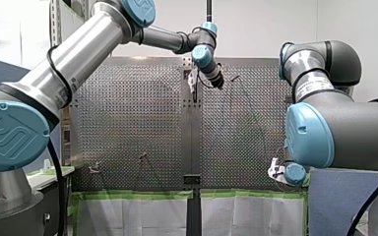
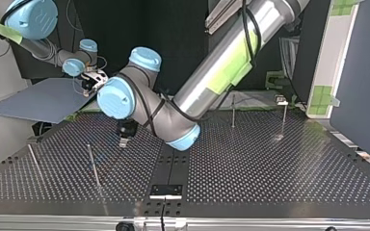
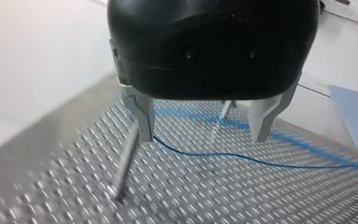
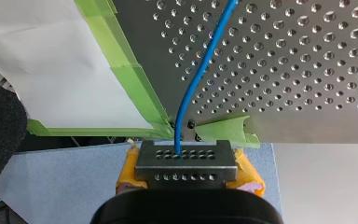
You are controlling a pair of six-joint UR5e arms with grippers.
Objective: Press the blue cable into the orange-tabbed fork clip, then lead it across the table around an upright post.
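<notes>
Over the perforated tabletop (image 2: 270, 163), between its near and far edges, my left arm (image 1: 78, 54) reaches in from the front view's left, wrist angled down. My right arm (image 1: 344, 123) is folded toward the near right corner. On my left gripper (image 3: 205, 137) the metal fingers (image 3: 142, 116) stand spread apart, holding nothing, tips close above the surface. On my right gripper (image 4: 186, 161) the blue cable runs to a metal block between the yellow pads (image 4: 249, 172), just off the tabletop's taped edge. Thin and bright, it lies on the tabletop, passing one left fingertip beside a thin metal post (image 3: 126, 154).
</notes>
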